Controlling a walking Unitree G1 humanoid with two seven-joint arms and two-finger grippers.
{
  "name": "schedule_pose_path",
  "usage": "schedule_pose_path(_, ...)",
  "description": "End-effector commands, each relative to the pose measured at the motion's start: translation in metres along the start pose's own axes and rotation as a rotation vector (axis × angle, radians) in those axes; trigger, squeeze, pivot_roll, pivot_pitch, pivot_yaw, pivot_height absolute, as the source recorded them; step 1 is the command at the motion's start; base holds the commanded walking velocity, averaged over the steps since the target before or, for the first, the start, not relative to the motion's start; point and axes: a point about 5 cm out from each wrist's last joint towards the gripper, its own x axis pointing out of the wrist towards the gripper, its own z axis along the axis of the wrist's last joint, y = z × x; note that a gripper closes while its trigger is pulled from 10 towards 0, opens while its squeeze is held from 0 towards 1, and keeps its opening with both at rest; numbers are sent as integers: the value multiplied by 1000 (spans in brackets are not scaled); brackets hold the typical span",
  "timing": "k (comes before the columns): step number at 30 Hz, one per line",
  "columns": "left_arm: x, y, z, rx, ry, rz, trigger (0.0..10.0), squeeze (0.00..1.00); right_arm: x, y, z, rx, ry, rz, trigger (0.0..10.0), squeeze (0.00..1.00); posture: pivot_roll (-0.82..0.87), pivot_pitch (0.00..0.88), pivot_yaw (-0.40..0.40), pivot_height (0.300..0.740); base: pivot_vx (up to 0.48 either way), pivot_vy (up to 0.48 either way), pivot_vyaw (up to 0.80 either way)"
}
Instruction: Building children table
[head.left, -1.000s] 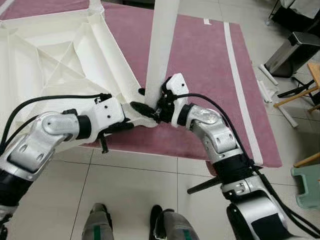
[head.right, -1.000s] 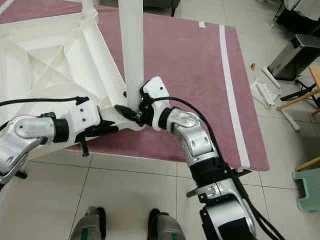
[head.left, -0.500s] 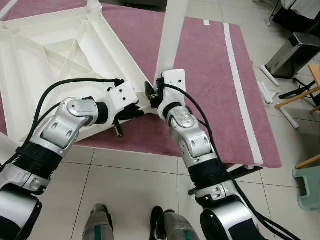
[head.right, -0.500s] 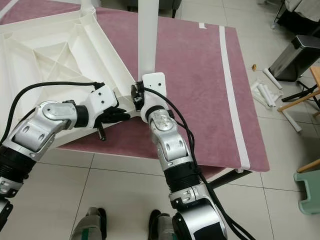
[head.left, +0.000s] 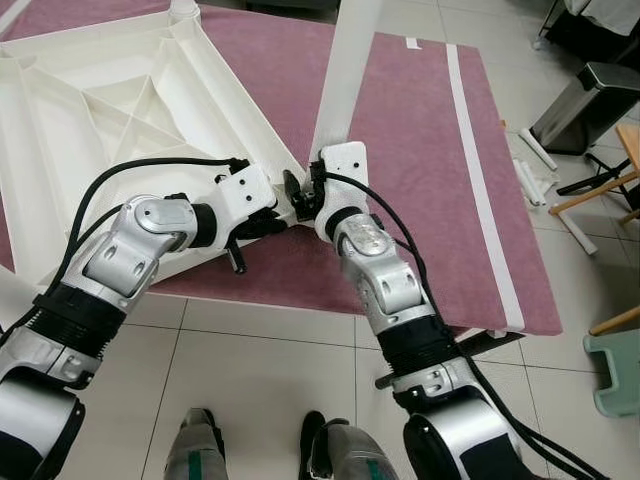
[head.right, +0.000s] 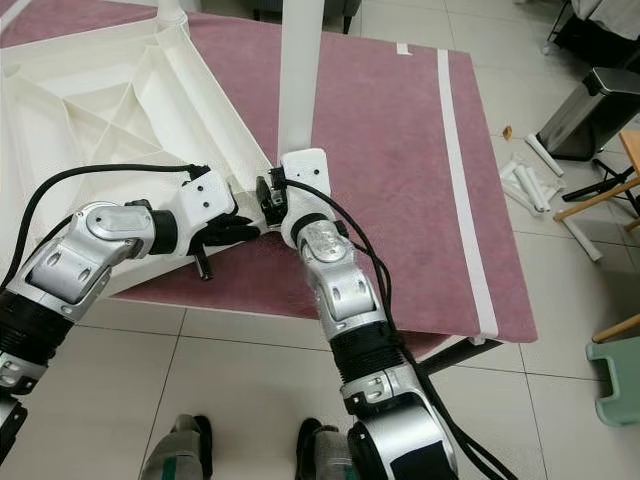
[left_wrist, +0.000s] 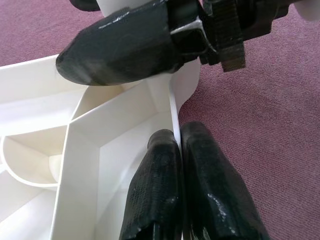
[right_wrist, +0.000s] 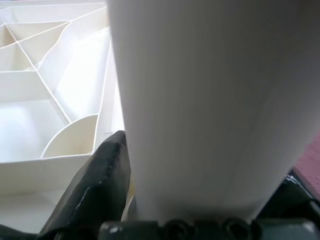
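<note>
I see the white table top (head.left: 110, 110) lying upside down on the purple mat (head.left: 420, 150), with its ribs facing up. At its near corner stands 1 white leg (head.left: 335, 85), upright and leaning slightly.

My right gripper (head.left: 300, 193) is at the bottom of this leg. In the right wrist view the leg (right_wrist: 210, 100) sits between the 2 black fingers (right_wrist: 97, 185), which are spread as wide as the leg and press on it from both sides.

My left gripper (head.left: 272, 222) is just beside, at the same corner. In the left wrist view its 2 fingers (left_wrist: 165, 195) are nearly closed, with the thin edge wall of the table top (left_wrist: 173, 125) between them; it looks pinched, but I cannot be fully sure of contact.

Some white tubes (head.left: 535, 165) lie on the tile floor (head.left: 250, 370), well apart from the mat, near a grey bin (head.left: 590, 105).
</note>
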Motion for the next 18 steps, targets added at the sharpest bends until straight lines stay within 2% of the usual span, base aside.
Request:
schedule_pose_path(1, -1, -15, 35, 153, -165, -132, 0, 0, -2, 16, -4, 9, 15, 175, 10000, 0, 177, 226, -57, 740, 0, 0, 0)
schedule_pose_path(6, -7, -27, 33, 167, -157, -174, 0, 0, -11, 9, -2, -15, -13, 295, 10000, 0, 175, 225, -55, 740, 0, 0, 0)
schedule_pose_path(9, -15, -42, 26, 187, -126, -231, 0, 0, -24, 0, 1, -86, -30, 469, 10000, 0, 174, 226, -55, 740, 0, 0, 0)
schedule_pose_path(10, -15, -42, 26, 187, -126, -231, 0, 0, -24, 0, 1, -86, -30, 469, 10000, 0, 174, 226, -55, 740, 0, 0, 0)
schedule_pose_path(11, -17, -47, 21, 198, -103, -243, 0, 0, -29, -3, 1, -111, -20, 532, 10000, 0, 178, 227, -55, 740, 0, 0, 0)
schedule_pose_path(13, -13, -49, 12, 195, -63, -204, 0, 0, -38, -10, -4, -159, 10, 615, 10000, 0, 182, 227, -57, 740, 0, 0, 0)
schedule_pose_path(15, -13, -49, 12, 195, -63, -204, 0, 0, -38, -10, -4, -159, 10, 615, 10000, 0, 182, 227, -57, 740, 0, 0, 0)
schedule_pose_path(16, -9, -48, 8, 200, -49, -161, 10000, 0, -40, -13, -8, -169, 28, 611, 10000, 0, 183, 228, -62, 740, 0, 0, 0)
schedule_pose_path(17, -3, -44, 6, 184, -46, -105, 10000, 1000, -40, -16, -14, -163, 48, 574, 10000, 0, 181, 229, -60, 740, 0, 0, 0)
schedule_pose_path(18, -3, -44, 6, 184, -46, -105, 10000, 1000, -40, -16, -14, -163, 48, 574, 10000, 0, 181, 229, -60, 740, 0, 0, 0)
